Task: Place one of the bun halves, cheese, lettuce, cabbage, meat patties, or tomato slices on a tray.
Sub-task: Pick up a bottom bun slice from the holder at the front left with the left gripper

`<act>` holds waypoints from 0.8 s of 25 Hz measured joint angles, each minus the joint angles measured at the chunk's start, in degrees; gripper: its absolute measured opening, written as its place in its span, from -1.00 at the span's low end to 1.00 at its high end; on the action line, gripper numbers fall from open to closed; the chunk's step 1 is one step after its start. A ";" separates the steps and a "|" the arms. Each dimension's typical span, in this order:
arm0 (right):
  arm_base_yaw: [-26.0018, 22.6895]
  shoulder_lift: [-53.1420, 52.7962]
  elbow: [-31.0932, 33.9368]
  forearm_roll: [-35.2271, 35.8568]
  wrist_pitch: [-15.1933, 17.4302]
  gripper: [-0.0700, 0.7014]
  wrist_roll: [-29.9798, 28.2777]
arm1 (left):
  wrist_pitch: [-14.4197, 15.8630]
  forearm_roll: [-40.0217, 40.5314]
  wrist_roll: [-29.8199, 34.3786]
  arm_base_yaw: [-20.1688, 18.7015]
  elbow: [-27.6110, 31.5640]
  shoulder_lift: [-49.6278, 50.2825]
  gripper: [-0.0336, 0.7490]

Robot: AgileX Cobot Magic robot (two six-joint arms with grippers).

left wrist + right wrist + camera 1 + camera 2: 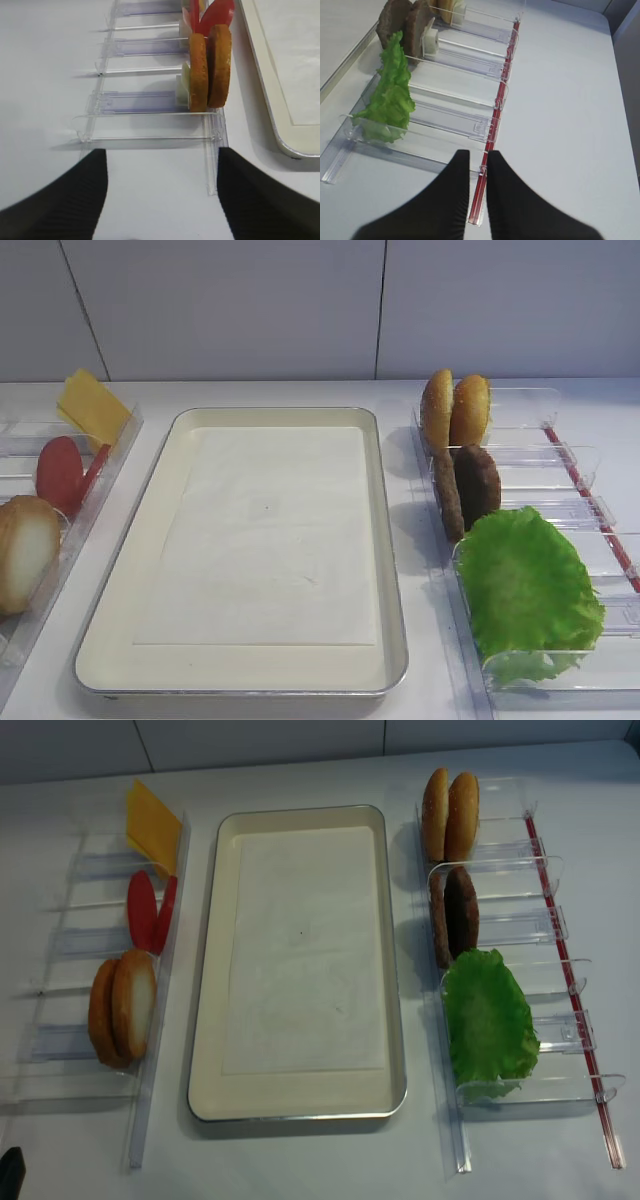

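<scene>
Black fingers of the left gripper [162, 200] stand wide apart at the bottom of the left wrist view, with nothing between them. Just past them is a clear plastic rack [150, 107] with two bun halves [210, 67] standing on edge, then red tomato slices [215, 12] behind. No words or labels can be read anywhere.

Everything sits on a white table [420, 540] with a white wall [250, 300] behind it. In the middle lies the big metal tray [390, 580], cream inside with pale paper, and no food is on it.

Over on the right, the right gripper [477, 200] has its fingers slightly apart, holding nothing. It hangs above the near end of another clear rack [470, 125]. Green lettuce [390, 100] stands there, with brown meat patties [405, 25] farther back. Yellow cheese [92, 408] leans at the far left.
</scene>
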 joint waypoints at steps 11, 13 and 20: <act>0.00 0.00 0.00 0.00 0.00 -0.45 0.00 | 0.00 0.00 0.00 0.00 0.00 0.00 0.30; 0.00 0.00 0.00 0.00 0.00 -0.45 0.00 | 0.00 0.00 0.00 0.00 0.00 0.00 0.30; 0.00 0.00 0.00 0.00 0.00 -0.45 0.00 | 0.00 0.00 0.00 0.00 0.00 0.00 0.29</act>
